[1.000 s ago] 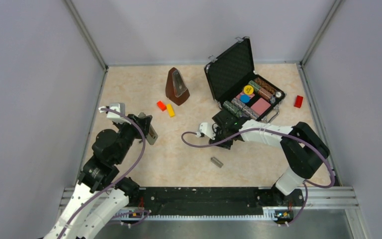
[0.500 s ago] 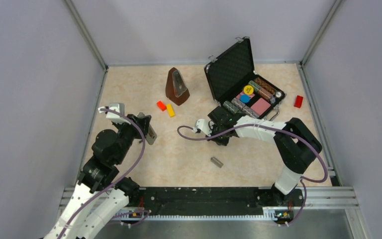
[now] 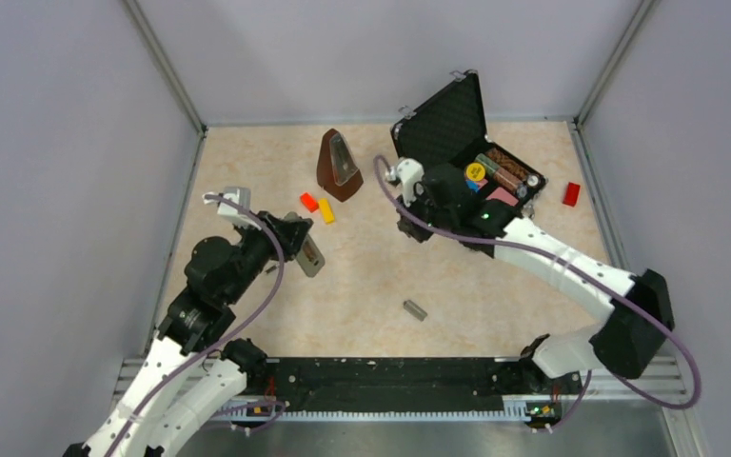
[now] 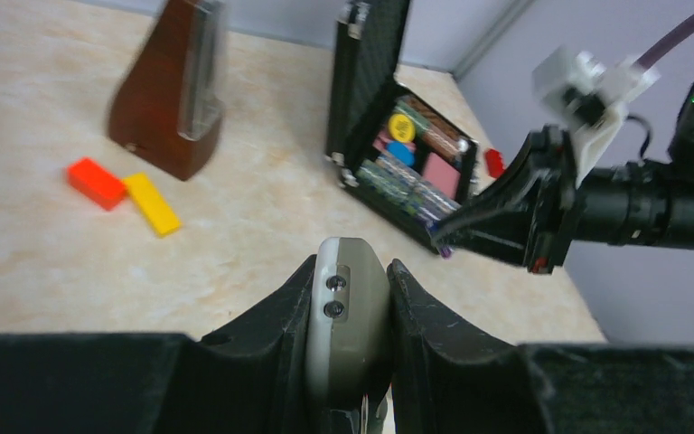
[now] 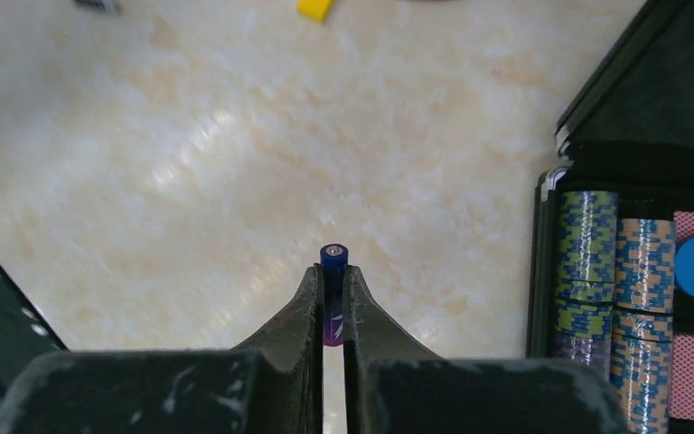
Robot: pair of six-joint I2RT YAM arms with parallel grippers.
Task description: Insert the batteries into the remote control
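Both grippers hold a part; one battery lies loose.
Top cam: left gripper [image 3: 297, 241] is clamped on the slim white-grey remote control [image 3: 310, 257], lifted over the beige marbled table [image 3: 362, 276]. Dark grey cylindrical battery [image 3: 415, 309] lies centre-near. L wrist: remote sits edge-on btwn the jaws. R wrist: right gripper [image 5: 332, 271], nearly closed, pinches the bluish-purple cylindrical battery [image 5: 332, 303] beside the open black case of poker chips [image 5: 596, 262].

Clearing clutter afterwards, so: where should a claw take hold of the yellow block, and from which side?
Grip the yellow block across its two long sides, on the half away from the red block, coming straight down from above. It lies flat with both long faces exposed; the red block crowds only its far end, so the near half leaves room on each side.
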